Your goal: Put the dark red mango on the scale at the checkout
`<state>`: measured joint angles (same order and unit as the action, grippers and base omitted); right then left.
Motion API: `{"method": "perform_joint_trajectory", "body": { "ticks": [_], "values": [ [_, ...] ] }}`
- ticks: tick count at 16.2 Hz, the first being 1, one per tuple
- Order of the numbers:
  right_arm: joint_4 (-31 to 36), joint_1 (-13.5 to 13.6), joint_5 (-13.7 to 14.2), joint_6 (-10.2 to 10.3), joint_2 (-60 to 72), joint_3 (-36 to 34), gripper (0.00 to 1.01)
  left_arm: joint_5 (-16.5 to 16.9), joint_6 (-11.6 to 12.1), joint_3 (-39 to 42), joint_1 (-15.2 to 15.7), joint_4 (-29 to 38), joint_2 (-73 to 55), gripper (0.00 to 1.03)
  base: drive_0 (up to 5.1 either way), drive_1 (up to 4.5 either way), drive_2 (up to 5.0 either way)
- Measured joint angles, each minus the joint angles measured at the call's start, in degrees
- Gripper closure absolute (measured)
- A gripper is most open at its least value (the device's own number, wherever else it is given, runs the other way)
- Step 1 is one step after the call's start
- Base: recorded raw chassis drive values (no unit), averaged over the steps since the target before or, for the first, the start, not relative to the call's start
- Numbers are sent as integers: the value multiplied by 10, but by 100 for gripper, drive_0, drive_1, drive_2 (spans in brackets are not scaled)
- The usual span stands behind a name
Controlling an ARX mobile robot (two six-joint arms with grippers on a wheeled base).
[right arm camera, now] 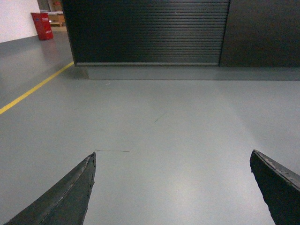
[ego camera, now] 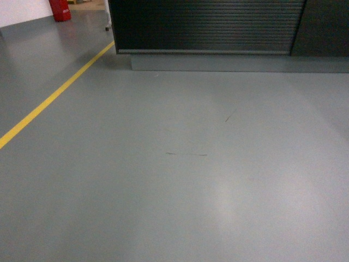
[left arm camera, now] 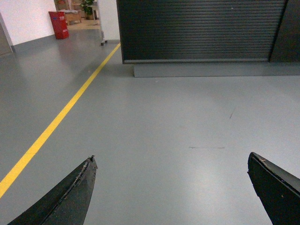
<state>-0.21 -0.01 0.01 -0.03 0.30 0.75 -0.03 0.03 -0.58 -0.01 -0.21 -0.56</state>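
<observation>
Both end effectors (left arm camera: 171,187) (right arm camera: 173,187) gape over bare floor (ego camera: 174,180) before checkout (ego camera: 207,27).

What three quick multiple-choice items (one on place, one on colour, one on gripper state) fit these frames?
1. Where is the black checkout counter with the horizontally ribbed front panel in the head view?
A. Along the top, ahead across the floor
B. At the bottom edge
C. Out of sight

2. What colour is the painted line on the smooth grey floor?
A. White
B. Yellow
C. Blue

3. How do both grippers stand?
A. Shut on a mango
B. Shut on nothing
C. Open, holding nothing

Answers:
1. A: the ribbed panel and its grey plinth span the top of the head view, bare floor before them.
2. B: a yellow stripe runs diagonally at the left in all three views.
3. C: the left gripper and the right gripper each show dark fingers wide apart, only floor between them.
</observation>
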Motion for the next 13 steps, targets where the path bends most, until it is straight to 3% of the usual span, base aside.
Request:
{"method": "perform_joint_trajectory", "body": {
  "ticks": [13],
  "values": [
    [0, 0, 0, 0, 0, 0, 3, 0, 0, 0, 0, 0, 0, 5, 0, 0, 0]
  ]
}}
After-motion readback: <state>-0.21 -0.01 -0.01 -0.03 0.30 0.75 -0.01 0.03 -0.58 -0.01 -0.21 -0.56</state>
